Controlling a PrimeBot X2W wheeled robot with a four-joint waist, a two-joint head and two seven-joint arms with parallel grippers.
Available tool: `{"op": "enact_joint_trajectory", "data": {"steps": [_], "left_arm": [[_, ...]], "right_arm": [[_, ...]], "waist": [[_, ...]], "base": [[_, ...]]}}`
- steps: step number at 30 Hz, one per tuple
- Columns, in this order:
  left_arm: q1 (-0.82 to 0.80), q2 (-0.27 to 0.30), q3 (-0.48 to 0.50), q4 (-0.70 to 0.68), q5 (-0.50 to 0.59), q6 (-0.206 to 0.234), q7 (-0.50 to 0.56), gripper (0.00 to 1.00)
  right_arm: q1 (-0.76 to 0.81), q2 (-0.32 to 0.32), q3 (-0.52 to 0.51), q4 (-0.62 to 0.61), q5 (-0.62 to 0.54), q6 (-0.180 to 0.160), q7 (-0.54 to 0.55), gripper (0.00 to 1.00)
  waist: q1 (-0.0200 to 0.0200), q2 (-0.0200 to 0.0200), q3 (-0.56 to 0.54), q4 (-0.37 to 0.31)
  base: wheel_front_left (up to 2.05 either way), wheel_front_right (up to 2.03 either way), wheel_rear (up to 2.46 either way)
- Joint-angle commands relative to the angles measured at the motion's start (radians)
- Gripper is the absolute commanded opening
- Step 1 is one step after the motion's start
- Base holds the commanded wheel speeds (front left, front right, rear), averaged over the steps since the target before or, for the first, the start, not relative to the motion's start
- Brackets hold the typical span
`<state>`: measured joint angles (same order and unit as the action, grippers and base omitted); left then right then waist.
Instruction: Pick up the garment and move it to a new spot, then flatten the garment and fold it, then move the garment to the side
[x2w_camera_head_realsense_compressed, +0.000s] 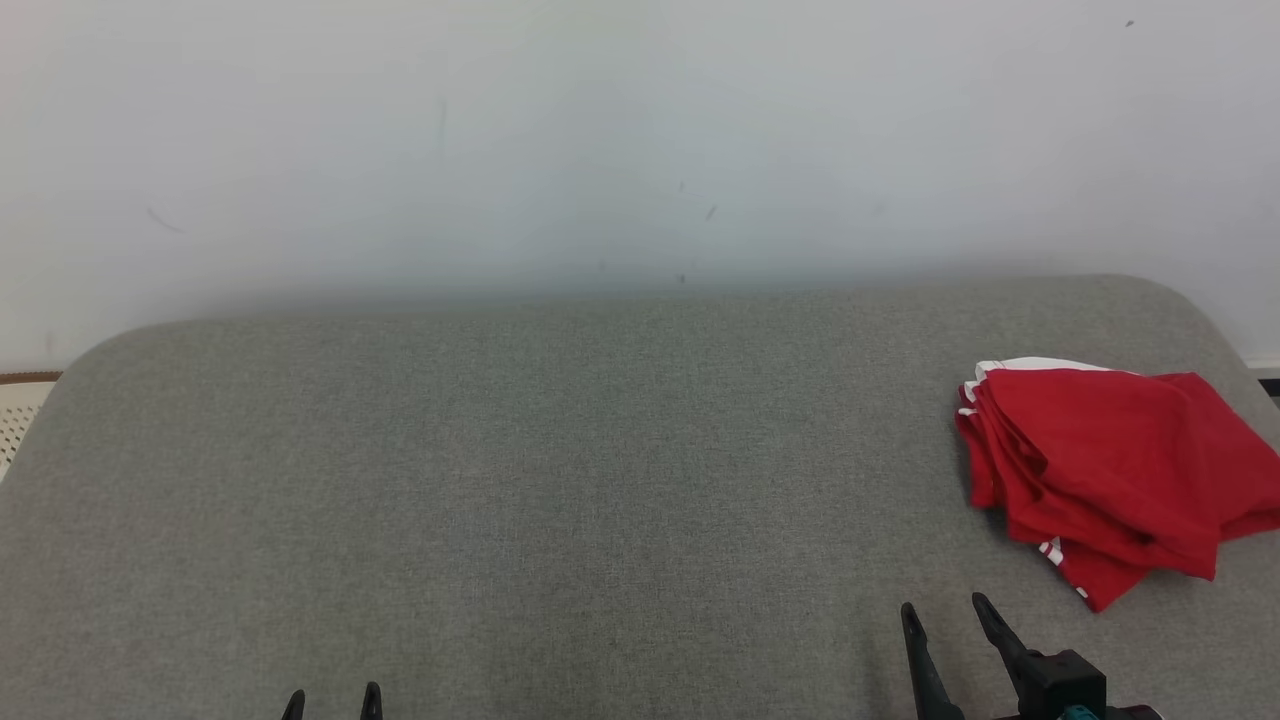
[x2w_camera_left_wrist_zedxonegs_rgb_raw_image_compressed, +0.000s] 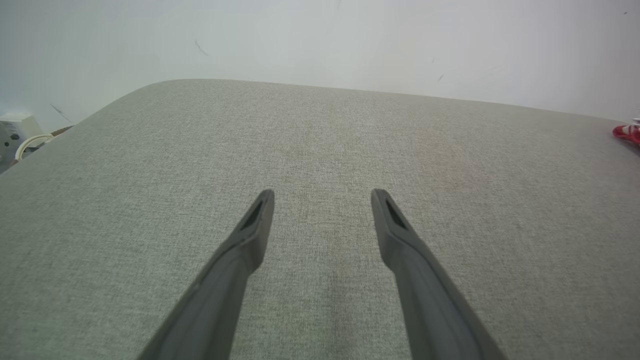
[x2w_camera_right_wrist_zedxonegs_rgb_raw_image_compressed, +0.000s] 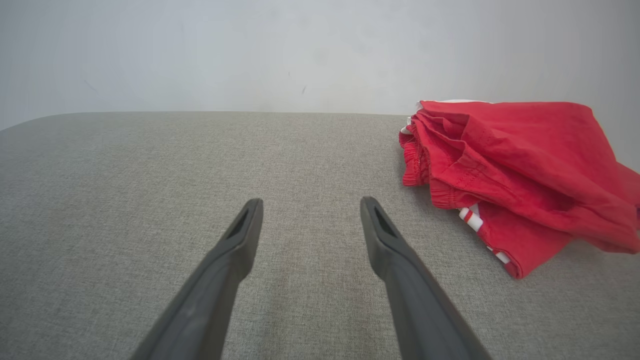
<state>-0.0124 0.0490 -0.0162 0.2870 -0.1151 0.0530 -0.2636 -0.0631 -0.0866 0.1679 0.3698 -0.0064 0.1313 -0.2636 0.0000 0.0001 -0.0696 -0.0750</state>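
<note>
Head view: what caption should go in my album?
Red garment lies at the right end of the grey cushion, near the open right tool.

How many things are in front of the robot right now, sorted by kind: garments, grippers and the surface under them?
Red garment: 1
Grippers: 2, the left gripper and the right gripper, both open
Grey padded surface: 1
Total: 4

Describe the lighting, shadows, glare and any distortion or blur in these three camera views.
Head view: soft, even light, no glare, the red garment sharp with a faint shadow under its near edge. Left wrist view: wide-angle bows the far edge of the grey cushion; the fingers look slightly soft. Right wrist view: garment seams crisp, soft shadow beneath it.
</note>
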Motion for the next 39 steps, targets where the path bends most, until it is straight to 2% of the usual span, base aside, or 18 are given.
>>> {"op": "enact_joint_trajectory", "data": {"steps": [1, 39], "left_arm": [[-0.020, 0.002, 0.004, -0.015, 0.004, -0.005, 0.000, 1.00], [-0.030, 0.002, 0.021, -0.025, -0.022, -0.043, -0.001, 1.00]], "right_arm": [[-0.021, 0.002, 0.003, -0.018, -0.001, 0.000, 0.000, 1.00], [-0.026, 0.006, 0.028, -0.019, 0.010, -0.001, 0.000, 1.00]], "waist": [[0.0000, -0.0001, 0.000, 0.001], [0.0000, -0.0001, 0.014, 0.020]], "base": [[0.00, 0.00, 0.00], [0.00, 0.00, 0.00]]}}
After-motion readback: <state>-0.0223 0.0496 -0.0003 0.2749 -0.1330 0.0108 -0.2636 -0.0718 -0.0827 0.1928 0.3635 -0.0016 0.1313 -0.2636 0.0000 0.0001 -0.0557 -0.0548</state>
